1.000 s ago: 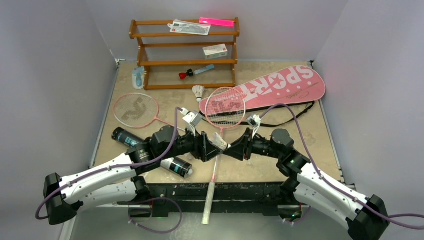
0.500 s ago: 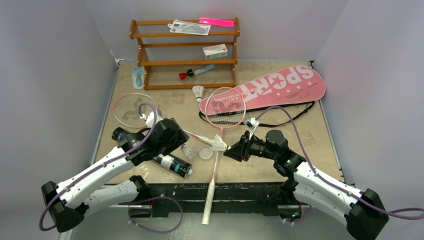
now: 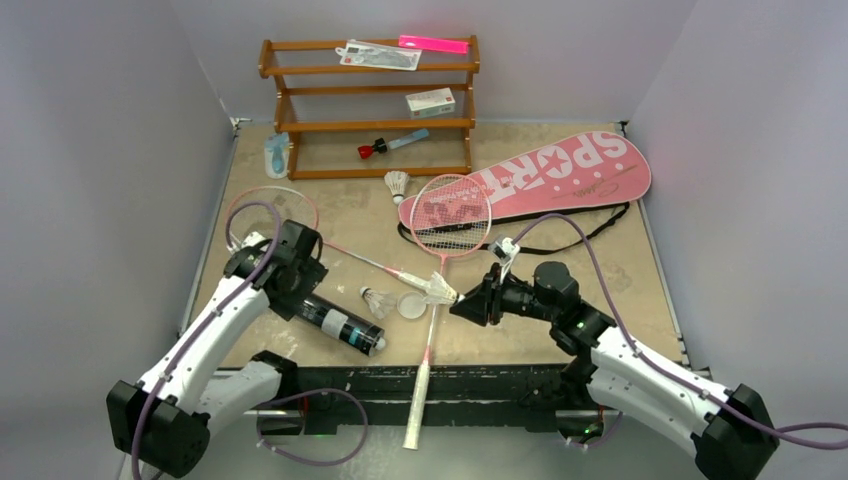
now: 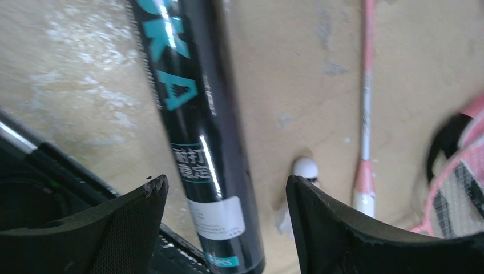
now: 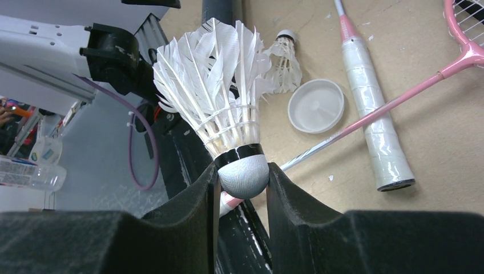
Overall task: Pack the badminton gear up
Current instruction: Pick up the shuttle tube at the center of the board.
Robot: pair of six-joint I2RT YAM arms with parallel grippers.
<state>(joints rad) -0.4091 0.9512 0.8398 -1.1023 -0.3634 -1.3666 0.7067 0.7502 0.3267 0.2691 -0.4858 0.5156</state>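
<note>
The left hand (image 4: 225,184) hangs spread over the black tube (image 4: 194,114), one finger on each side and neither touching. The tube lies flat on the table (image 3: 600,260) directly beneath the palm. The right hand (image 5: 242,171) pinches a feather shuttlecock (image 5: 222,103) by its rounded cork, feathers pointing away from the fingers. Just beyond those feathers lie a second shuttlecock (image 5: 283,57) and a loose white lid (image 5: 315,105), with a racket handle (image 5: 371,85) further to that hand's right.

The step looks like securing the tube so the shuttlecock can go in. The left hand should drop squarely, close across the tube's middle and turn whichever end is open toward the right hand. The feathers should enter first, since the fingers hold the cork.

Whether the tube holds anything cannot be told. The pink bag (image 3: 560,175) lies well beyond both hands, with a racket head (image 3: 452,215) resting on its near end. Its contents are hidden.
</note>
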